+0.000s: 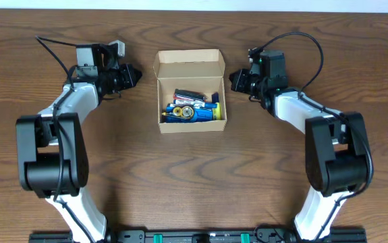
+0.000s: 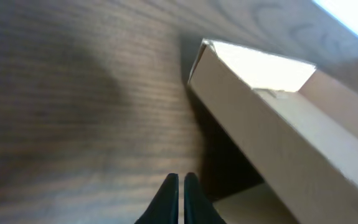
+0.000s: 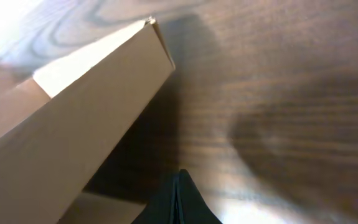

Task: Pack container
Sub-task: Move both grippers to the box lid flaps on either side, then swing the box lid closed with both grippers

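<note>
Between my two grippers, at the middle of the table, the container is sitting open, its flap lid standing up along the far edge and small blue, yellow and black items lying inside. Its slightly longer side and the lid's hinge are running crosswise, from one of my arms to the other. I am holding my left gripper near the box's far-left corner, pointing rightward at it. My right gripper is pointing leftward at the far-right corner and is hanging just beside it, a little nearer than the left. Both are hovering low over the wood, touching nothing I can see.

Both pairs of fingers are pressed together on nothing. In my left wrist view the box wall is rising ahead and to the right of the tips. In my right wrist view it is lying ahead and to the left of the tips. I am judging that folding the lid forward comes next, with either arm reaching up behind the flap.
</note>
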